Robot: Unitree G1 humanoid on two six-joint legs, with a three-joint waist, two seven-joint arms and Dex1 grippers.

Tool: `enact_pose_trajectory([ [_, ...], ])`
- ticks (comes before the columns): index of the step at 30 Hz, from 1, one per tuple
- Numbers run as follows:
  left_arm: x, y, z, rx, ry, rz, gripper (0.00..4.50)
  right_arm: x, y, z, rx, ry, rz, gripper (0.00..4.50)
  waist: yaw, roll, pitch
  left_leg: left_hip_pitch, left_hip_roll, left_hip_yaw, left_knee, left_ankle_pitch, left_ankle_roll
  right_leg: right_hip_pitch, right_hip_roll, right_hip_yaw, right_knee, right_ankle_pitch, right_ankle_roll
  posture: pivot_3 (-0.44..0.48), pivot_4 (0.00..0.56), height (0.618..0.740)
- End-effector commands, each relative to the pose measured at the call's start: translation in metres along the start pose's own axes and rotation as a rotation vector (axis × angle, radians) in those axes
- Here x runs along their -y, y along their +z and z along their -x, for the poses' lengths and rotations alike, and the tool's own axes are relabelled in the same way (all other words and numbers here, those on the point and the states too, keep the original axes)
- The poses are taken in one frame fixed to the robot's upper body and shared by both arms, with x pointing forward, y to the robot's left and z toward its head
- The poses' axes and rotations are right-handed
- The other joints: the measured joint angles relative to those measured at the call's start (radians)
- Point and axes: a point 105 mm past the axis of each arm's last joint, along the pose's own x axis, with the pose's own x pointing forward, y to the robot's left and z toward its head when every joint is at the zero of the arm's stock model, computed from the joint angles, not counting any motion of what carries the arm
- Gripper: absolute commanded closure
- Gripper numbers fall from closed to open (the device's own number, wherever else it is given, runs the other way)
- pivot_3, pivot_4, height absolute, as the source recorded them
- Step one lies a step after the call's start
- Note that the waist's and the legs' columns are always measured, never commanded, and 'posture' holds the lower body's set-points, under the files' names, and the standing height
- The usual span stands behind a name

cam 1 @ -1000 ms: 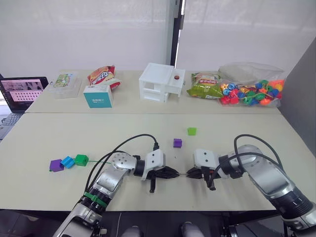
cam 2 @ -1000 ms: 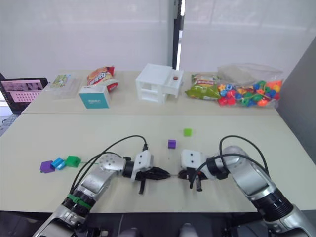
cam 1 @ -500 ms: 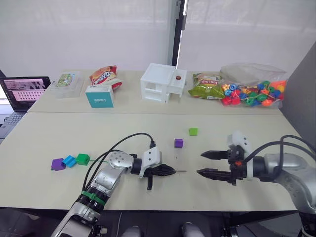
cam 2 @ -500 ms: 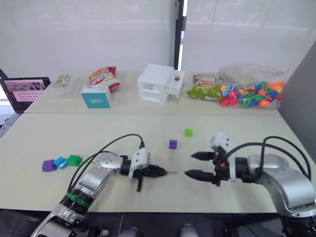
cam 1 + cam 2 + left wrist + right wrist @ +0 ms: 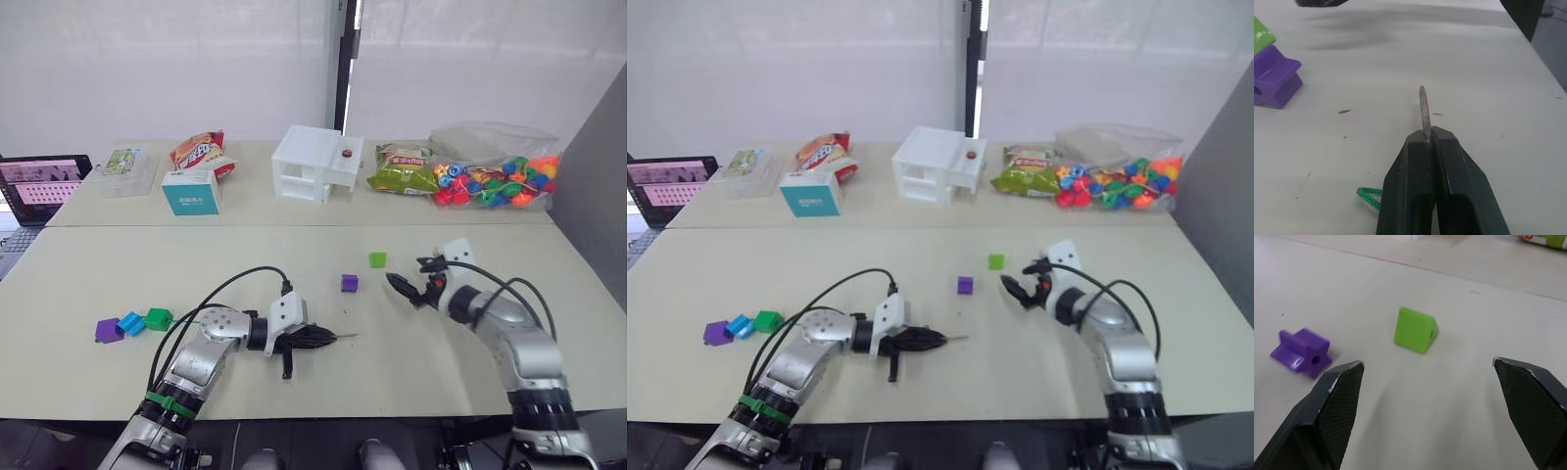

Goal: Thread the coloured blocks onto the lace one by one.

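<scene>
Left wrist view reveals lace (image 5: 1424, 113) tip pinched.

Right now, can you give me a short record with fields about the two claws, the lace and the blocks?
left claw: shut on the lace's grey tip, low over the table
lace: tip sticks out past the fingers, green cord trails behind
right claw: open, holding nothing, aimed at the light green block
purple block: loose, beside the light green one
threaded blocks: purple, blue, dark green, together at the left
</scene>
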Motion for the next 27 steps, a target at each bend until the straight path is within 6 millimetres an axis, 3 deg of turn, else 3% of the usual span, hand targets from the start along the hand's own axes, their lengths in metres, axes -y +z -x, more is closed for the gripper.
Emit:
enact_pose_trajectory([
  [1, -0.004, 0.014, 0.003, 0.041, 0.033, -0.067, 4.50, 0.014, 0.017, -0.011, 0.079, -0.092, -0.025, 0.05, 0.003, 0.000, 0.000, 0.000, 0.000, 0.000, 0.000, 0.000, 0.000, 0.000, 0.000, 0.000, 0.000, 0.000, 0.000, 0.000, 0.150, 0.740],
  [12, -0.002, 0.013, 0.003, 0.034, 0.042, -0.065, 4.50, -0.007, 0.006, -0.041, 0.081, -0.114, -0.083, 0.05, -0.014, 0.001, 0.000, 0.000, 0.000, 0.000, -0.002, 0.000, 0.000, -0.001, 0.000, 0.000, 0.000, 0.000, 0.000, 0.000, 0.150, 0.740],
  [27, -0.002, 0.011, 0.003, 0.021, 0.036, -0.061, 4.50, -0.034, 0.002, -0.060, 0.083, -0.104, -0.113, 0.05, -0.027, 0.001, 0.000, 0.000, 0.000, 0.000, -0.006, 0.001, -0.003, -0.002, 0.000, 0.000, 0.001, 0.000, 0.000, 0.000, 0.150, 0.740],
])
